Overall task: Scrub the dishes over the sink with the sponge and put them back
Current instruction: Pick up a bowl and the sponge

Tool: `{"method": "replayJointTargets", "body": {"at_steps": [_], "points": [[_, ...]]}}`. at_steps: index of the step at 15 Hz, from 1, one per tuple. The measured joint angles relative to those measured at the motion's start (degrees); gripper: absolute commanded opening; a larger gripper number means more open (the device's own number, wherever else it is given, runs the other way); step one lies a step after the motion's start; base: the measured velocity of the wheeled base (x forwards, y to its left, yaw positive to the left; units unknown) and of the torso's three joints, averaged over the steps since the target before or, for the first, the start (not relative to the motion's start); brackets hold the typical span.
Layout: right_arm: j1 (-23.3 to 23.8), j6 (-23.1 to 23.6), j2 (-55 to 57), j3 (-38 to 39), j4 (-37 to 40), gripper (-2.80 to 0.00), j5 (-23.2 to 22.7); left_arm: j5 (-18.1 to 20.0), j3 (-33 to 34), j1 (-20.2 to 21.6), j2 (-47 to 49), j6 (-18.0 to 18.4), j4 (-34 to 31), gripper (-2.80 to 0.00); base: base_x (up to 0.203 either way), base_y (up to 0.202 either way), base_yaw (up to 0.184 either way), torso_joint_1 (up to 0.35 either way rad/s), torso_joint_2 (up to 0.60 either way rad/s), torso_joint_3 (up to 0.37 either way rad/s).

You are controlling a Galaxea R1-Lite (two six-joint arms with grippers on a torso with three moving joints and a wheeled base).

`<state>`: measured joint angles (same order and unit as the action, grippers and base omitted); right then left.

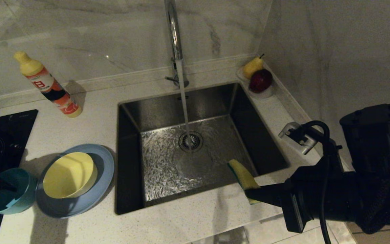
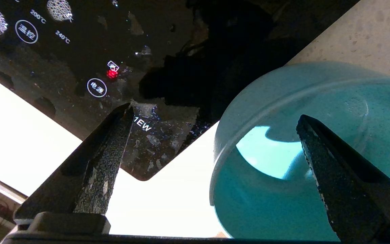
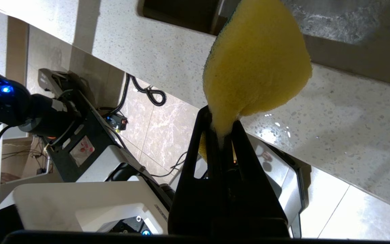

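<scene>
A teal bowl (image 1: 10, 191) stands at the counter's left, partly on the black cooktop (image 1: 2, 135). My left gripper (image 2: 215, 112) is open astride its rim. One finger (image 2: 320, 159) is inside the teal bowl (image 2: 283, 189), the other (image 2: 113, 149) outside over the cooktop. Beside it a yellow bowl (image 1: 69, 174) sits in the pale blue-grey plate (image 1: 105, 162). My right gripper (image 1: 252, 195) hovers at the sink's (image 1: 168, 176) front right corner, shut on the sponge (image 1: 244, 176). In the right wrist view the yellow sponge (image 3: 256, 61) bulges out past the right gripper (image 3: 222, 118).
Water runs from the chrome tap (image 1: 174, 34) onto the drain (image 1: 190, 141). A detergent bottle (image 1: 47, 84) leans at the back left. A pear and a red fruit lie in a clear dish (image 1: 261, 95) at the back right corner, next to the wall.
</scene>
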<state>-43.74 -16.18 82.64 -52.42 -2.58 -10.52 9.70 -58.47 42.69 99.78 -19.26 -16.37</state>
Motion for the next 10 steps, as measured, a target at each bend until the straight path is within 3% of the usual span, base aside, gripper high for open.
{"method": "replayJointTargets", "body": {"at_steps": [1, 2, 10], "points": [[0.0, 0.0, 0.0, -0.2, 0.0, -2.8, -0.1, 0.0, -0.1, 0.0, 0.1, 0.0, 0.0, 0.0, 0.0, 0.0, 0.0, 0.0, 0.0, 0.0], [0.0, 0.0, 0.0, -0.4, 0.0, -2.8, -0.1, 0.0, -0.4, 0.0, 0.1, 0.0, 0.0, -2.8, 0.0, 0.0, 0.0, 0.0, 0.0, 0.0], [0.0, 0.0, 0.2, -0.3, -0.1, -2.8, -0.2, 0.4, -0.1, 0.0, 1.3, -0.2, 0.2, -2.8, 0.0, 0.0, 0.0, 0.0, 0.0, 0.0]]}}
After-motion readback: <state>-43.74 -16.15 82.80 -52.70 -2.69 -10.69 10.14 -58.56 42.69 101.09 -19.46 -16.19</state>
